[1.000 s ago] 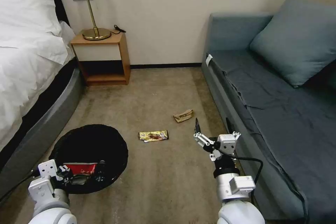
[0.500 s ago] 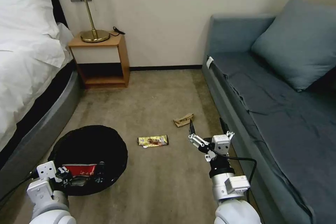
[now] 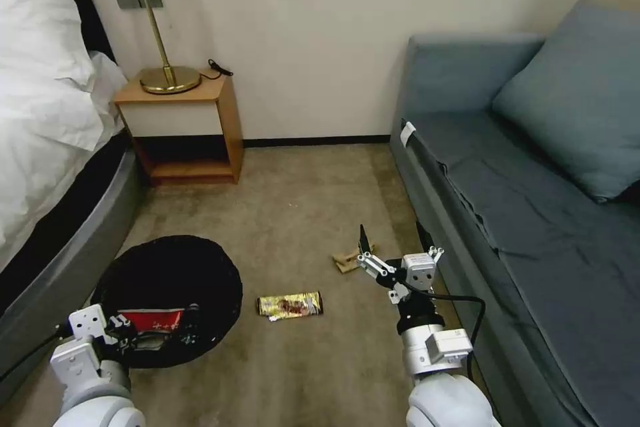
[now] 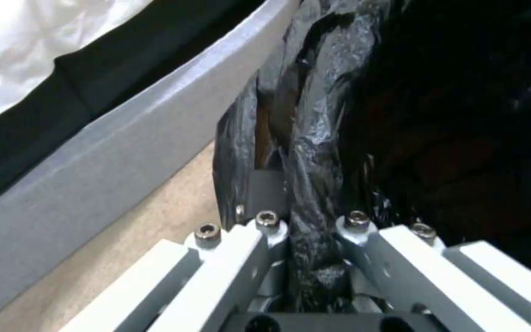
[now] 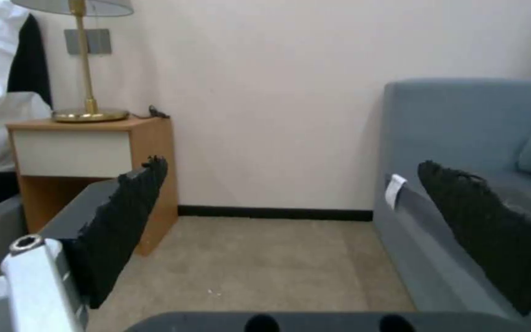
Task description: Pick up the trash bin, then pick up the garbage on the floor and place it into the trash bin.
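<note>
Head view: bin (image 3: 170,283) low on the left, beside the bed (image 3: 40,147), black bag over its rim, a red-and-white wrapper (image 3: 152,319) inside near the closest edge. Left gripper (image 3: 120,337) at the bin's near rim, clamped there. Gold-brown wrapper (image 3: 291,305) flat on the carpet (image 3: 300,213), between bin and right arm, apart from both. Tan paper (image 3: 348,260) farther off, just beside the left finger of the right gripper (image 3: 393,243); whether touching, cannot tell. Right gripper raised in front of the sofa (image 3: 533,213), fingers spread wide, holding nothing. Nightstand (image 3: 183,123) with lamp (image 3: 157,27) against the far wall.

Left wrist view: left gripper (image 4: 311,258) closed on a fold of the black bag (image 4: 315,152) at the bin's edge, plastic bunched between the fingers (image 4: 265,198). Dark inside of the bin (image 4: 462,115) to one side; grey bed base (image 4: 124,152) and a strip of carpet (image 4: 124,244) to the other.

Right wrist view: right gripper (image 5: 315,230) wide open, two black pads (image 5: 124,216) far apart, nothing between them. Beyond the gap, carpet (image 5: 265,263), wall and baseboard; nightstand (image 5: 93,152) and lamp (image 5: 84,60) past one pad, sofa (image 5: 462,129) past the other.
</note>
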